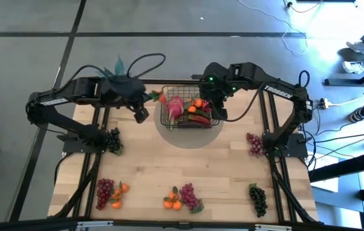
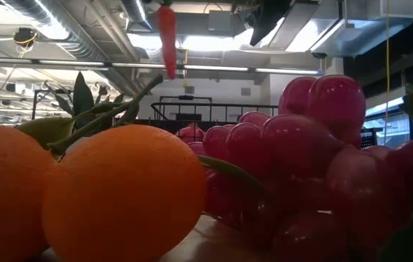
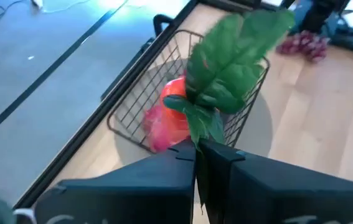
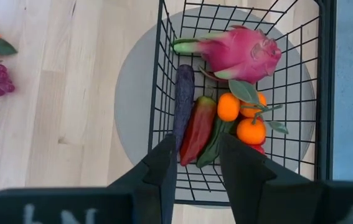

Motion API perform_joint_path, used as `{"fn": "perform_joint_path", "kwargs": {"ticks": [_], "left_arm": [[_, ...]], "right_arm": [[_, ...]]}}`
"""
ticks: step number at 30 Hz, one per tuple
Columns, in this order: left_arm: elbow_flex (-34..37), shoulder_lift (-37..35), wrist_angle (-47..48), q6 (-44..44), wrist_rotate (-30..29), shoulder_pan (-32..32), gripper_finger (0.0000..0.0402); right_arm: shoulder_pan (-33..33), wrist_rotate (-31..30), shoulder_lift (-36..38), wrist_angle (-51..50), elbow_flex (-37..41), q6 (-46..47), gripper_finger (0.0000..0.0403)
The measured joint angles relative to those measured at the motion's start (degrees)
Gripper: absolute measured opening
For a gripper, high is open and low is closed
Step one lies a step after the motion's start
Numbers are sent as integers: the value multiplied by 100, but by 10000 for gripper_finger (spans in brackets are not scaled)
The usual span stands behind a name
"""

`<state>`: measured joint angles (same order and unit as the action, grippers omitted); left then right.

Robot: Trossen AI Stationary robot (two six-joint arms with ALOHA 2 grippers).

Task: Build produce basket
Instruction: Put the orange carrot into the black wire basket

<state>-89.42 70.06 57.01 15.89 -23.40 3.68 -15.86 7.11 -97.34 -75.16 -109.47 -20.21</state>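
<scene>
The black wire basket [image 1: 185, 110] stands on a grey round mat at the table's far middle. It holds a pink dragon fruit [image 4: 238, 53], a dark eggplant [image 4: 182, 102], a red pepper [image 4: 198, 127] and small oranges [image 4: 241, 118]. My left gripper [image 1: 148, 99] is just left of the basket, shut on the leafy top of a carrot [image 2: 167, 33]. My right gripper [image 4: 195, 162] is open and empty above the basket's right part; it also shows in the high view [image 1: 217, 109]. My left gripper pinches the carrot's green leaf stalk [image 3: 199, 134] between its two shut fingers. The leaves [image 3: 232, 56] spread out past the fingertips. The orange-red body [image 3: 175, 93] shows behind them. In the low view the carrot hangs point down, clear of the table.
Grape bunches lie on the table at the left [image 1: 113, 140] and right [image 1: 255, 144]. Near the front edge lie red grapes with oranges [image 1: 109, 191], oranges with purple grapes [image 1: 182, 197] and black grapes [image 1: 257, 199]. The table's middle is bare wood [image 1: 182, 163].
</scene>
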Motion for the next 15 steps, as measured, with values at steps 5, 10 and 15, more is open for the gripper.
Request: {"fn": "perform_joint_path", "kwargs": {"ticks": [5,10,15], "left_arm": [[4,440,-58,-90,162,1,0],[2,1017,-188,-237,366,5,0],[2,1543,-218,-305,586,1,0]], "right_arm": [[0,0,-2,28,0,11,107],[0,2,-5,33,0,15,107],[0,2,-7,31,0,17,107]]}}
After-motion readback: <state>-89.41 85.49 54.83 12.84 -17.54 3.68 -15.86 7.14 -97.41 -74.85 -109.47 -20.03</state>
